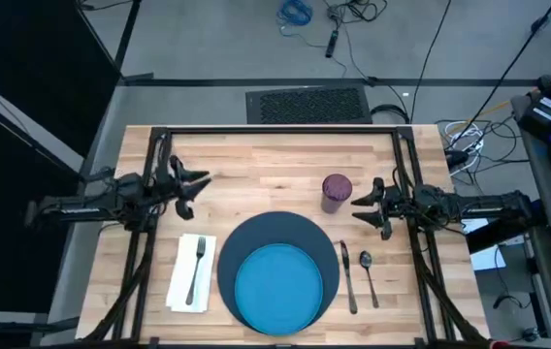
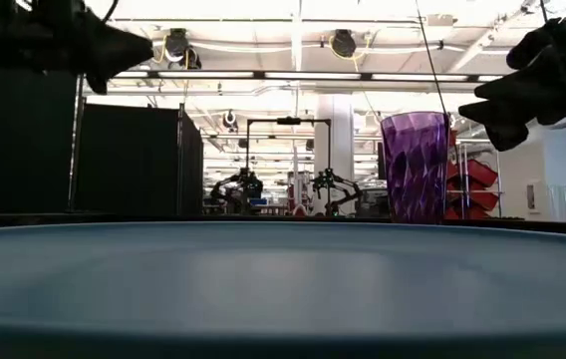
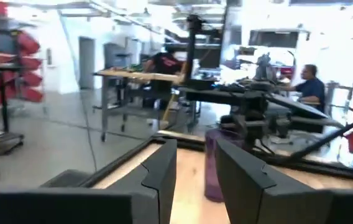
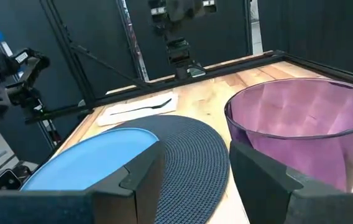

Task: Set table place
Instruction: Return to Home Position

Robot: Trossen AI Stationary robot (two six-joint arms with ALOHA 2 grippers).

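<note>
Dark blue round mat flat on the wooden table, toward the front edge, roughly centred. Bright blue plate on the mat, sitting toward its front half. White folded napkin just beside the mat on the left-arm side, fork lying on top of it. Knife just beside the mat on the right-arm side, spoon just outside the knife. Both run front to back, not touching each other. Purple cup upright on bare wood just past the mat's far right edge, off the mat.

Judged done as a setting: all seven pieces down and in sensible spots. Left to do, by the look of it: only parking the arms.

Right gripper just beside the cup on its outer side, raised off the table in the low view. Fingers parted at a medium gap, holding nothing. Cup fills the right wrist view right beyond the fingers, so close enough to get clipped; calls for a pull straight away from it. Left gripper over bare wood beyond the napkin, well apart from every piece, fingers parted at a modest gap, empty.

Beyond the table: workbenches and a seated person, uninvolved.
</note>
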